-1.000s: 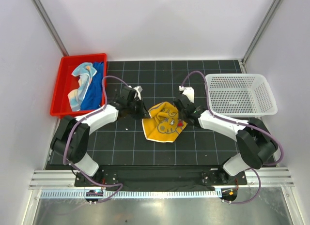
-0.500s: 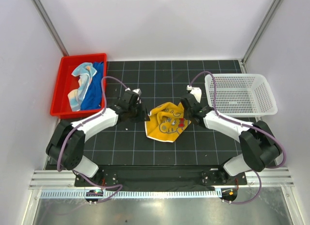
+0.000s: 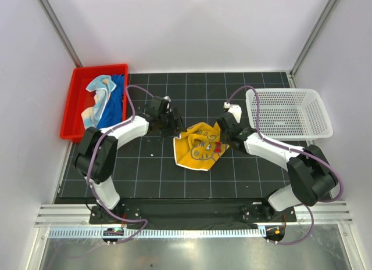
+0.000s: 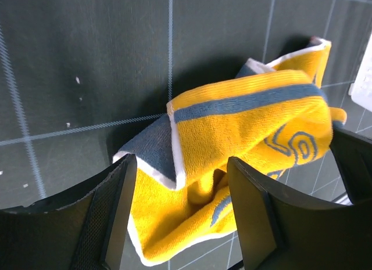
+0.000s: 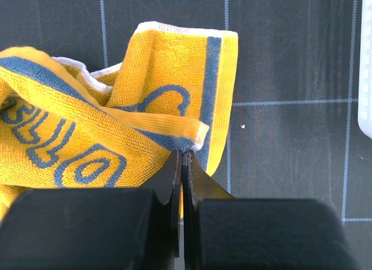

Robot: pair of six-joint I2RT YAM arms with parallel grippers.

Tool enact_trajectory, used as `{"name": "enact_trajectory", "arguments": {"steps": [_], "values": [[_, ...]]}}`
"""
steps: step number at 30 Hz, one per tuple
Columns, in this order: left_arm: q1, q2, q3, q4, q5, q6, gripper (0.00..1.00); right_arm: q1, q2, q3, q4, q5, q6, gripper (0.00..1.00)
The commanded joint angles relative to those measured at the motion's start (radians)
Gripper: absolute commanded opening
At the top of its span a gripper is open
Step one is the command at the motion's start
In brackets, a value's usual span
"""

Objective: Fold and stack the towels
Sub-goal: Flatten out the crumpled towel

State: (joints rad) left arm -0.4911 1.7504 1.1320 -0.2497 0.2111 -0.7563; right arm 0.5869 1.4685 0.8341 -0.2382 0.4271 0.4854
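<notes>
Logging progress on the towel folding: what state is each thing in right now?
Yellow towel: crumpled, not yet folded.
Right gripper: shut on a fold of the yellow towel.
Left gripper: open, straddling the yellow towel's edge.
Blue towel: bunched in the red tray.
Pale patterned towel: bunched in the same tray.
White basket: upright, no towels inside.

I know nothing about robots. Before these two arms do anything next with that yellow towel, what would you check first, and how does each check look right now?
1. Is the right claw gripping the yellow towel: ok, it is shut on a hem.
2. Is the left claw gripping it too: not ok, it is open around the cloth.
3. Is the towel lying flat: not ok, it is bunched up.
4. Are the claws at matching corners: cannot tell, folds hide them.
5. Are the other towels out of the way: ok, the blue towel and pale towel lie in the red tray.
</notes>
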Motion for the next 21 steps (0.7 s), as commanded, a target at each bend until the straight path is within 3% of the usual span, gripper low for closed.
{"name": "enact_trajectory", "arguments": {"steps": [1, 8, 11, 18, 21], "values": [[0.000, 0.018, 0.014, 0.075, 0.063, -0.043, 0.68, 0.002, -0.007, 0.014, 0.043, -0.001, 0.012, 0.01], [0.017, 0.064, 0.014, 0.164, 0.119, -0.095, 0.65, 0.002, 0.006, 0.019, 0.045, -0.007, 0.012, 0.01], [0.020, 0.078, 0.014, 0.185, 0.131, -0.110, 0.58, 0.002, 0.007, 0.020, 0.043, -0.007, 0.010, 0.01], [0.039, 0.080, -0.003, 0.231, 0.139, -0.141, 0.29, 0.002, 0.012, 0.023, 0.042, -0.004, 0.010, 0.01], [0.046, 0.078, 0.000, 0.239, 0.136, -0.141, 0.21, 0.001, 0.013, 0.026, 0.043, -0.004, 0.010, 0.01]]}}
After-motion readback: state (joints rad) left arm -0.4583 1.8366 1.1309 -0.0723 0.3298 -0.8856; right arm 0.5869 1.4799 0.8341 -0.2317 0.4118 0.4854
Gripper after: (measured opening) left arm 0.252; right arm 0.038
